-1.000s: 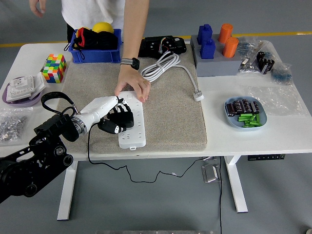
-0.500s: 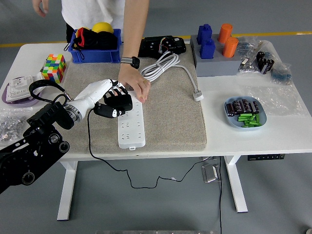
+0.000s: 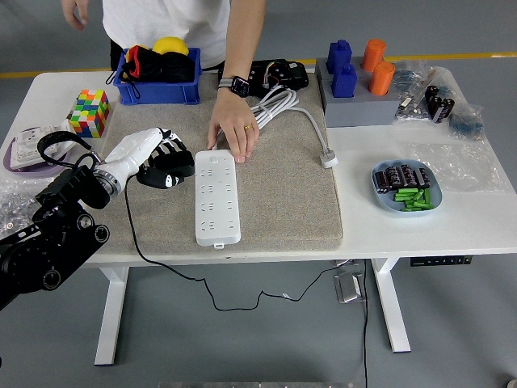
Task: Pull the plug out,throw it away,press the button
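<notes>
Head view, item one: my left hand sits curled around a black plug, just off the 9 o'clock side of the power strip. Strip's long axis runs 12 to 6; a person's hand pins its 12 o'clock end, where I judge the button lies.

The robot's black jointed left arm carries round silver-centred joint housings and a looping black cable near its wrist, ending in a left hand with a white shell and black fingers. The person wears a white top, a dark wristwatch and a finger ring.
</notes>
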You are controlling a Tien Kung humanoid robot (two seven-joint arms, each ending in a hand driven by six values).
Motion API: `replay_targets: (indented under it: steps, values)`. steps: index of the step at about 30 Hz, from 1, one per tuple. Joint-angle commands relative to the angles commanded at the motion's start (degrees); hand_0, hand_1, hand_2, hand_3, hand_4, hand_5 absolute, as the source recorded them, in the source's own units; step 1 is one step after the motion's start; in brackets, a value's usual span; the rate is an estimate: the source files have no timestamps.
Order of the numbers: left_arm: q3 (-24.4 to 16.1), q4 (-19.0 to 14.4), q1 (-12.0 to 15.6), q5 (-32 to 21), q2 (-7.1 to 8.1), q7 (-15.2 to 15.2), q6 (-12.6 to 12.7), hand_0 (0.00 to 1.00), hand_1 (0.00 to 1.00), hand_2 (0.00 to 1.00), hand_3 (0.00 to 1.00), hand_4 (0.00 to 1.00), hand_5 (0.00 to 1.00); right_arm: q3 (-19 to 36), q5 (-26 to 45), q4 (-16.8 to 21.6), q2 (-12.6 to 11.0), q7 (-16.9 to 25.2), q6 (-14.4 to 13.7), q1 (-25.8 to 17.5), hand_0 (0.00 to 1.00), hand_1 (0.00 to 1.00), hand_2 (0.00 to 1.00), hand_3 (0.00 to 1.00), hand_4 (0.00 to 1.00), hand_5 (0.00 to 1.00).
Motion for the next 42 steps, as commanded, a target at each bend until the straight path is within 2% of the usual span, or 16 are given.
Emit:
replay_targets:
  steps: [5,6,11,12,29,30,35,36,41,42]
  values:
    - [0.01,1.09,-0.22,-0.92,0.00,0.55,-0.65,0.340,0.340,0.443,0.578,0.653,0.002,-0.12,0.00,0.01,-0.01,0.00,0.01,-0.03,0.754,0.687,0.669,0.671,0.768,0.672]
    - [0.04,1.05,-0.23,-1.27,0.04,0.74,-0.91,0.432,0.476,0.516,0.597,0.685,0.002,-0.12,0.00,0.01,0.00,0.00,0.01,-0.03,0.753,0.687,0.669,0.671,0.768,0.672]
    - [0.25,1.26,-0.32,-1.81,0.03,0.97,-1.29,0.432,0.476,0.516,0.597,0.685,0.002,-0.34,0.13,-0.03,0.01,-0.02,0.04,-0.04,0.753,0.687,0.669,0.671,0.768,0.672]
    - [0.26,1.31,-0.32,-1.85,0.01,0.98,-1.31,0.467,0.515,0.539,0.596,0.703,0.002,-0.36,0.14,-0.02,0.00,-0.03,0.04,-0.05,0.753,0.687,0.669,0.671,0.768,0.672]
    - [0.73,2.66,-0.44,-2.37,-0.24,0.84,-1.31,0.476,0.523,0.545,0.598,0.701,0.002,-0.65,0.36,0.01,-0.13,-0.03,0.01,-0.07,0.753,0.687,0.669,0.671,0.768,0.672]
    - [0.74,2.76,-0.41,-2.42,-0.26,0.76,-1.33,0.509,0.615,0.585,0.613,0.739,0.002,-0.65,0.35,0.01,-0.14,-0.02,0.01,-0.06,0.753,0.686,0.669,0.671,0.768,0.672]
    - [0.82,2.94,-0.31,-2.50,-0.25,0.54,-2.04,0.509,0.615,0.585,0.613,0.739,0.002,-0.72,0.37,0.00,-0.15,-0.03,0.02,-0.10,0.753,0.686,0.669,0.671,0.768,0.672]
    - [0.74,2.91,-0.30,-2.44,-0.25,0.55,-2.12,0.729,0.781,0.754,0.803,0.841,0.002,-0.73,0.36,-0.02,-0.15,-0.05,0.02,-0.12,0.754,0.686,0.668,0.671,0.768,0.672]
    - [0.61,2.58,-0.26,-2.36,-0.23,0.62,-2.40,0.729,0.781,0.754,0.803,0.841,0.002,-0.86,0.41,-0.01,-0.20,-0.04,0.02,-0.17,0.754,0.686,0.668,0.671,0.768,0.672]
    - [0.56,2.53,-0.27,-2.37,-0.23,0.64,-2.39,0.808,0.855,0.836,0.875,0.892,0.002,-0.89,0.42,0.00,-0.21,-0.04,0.02,-0.16,0.754,0.686,0.669,0.671,0.768,0.672]
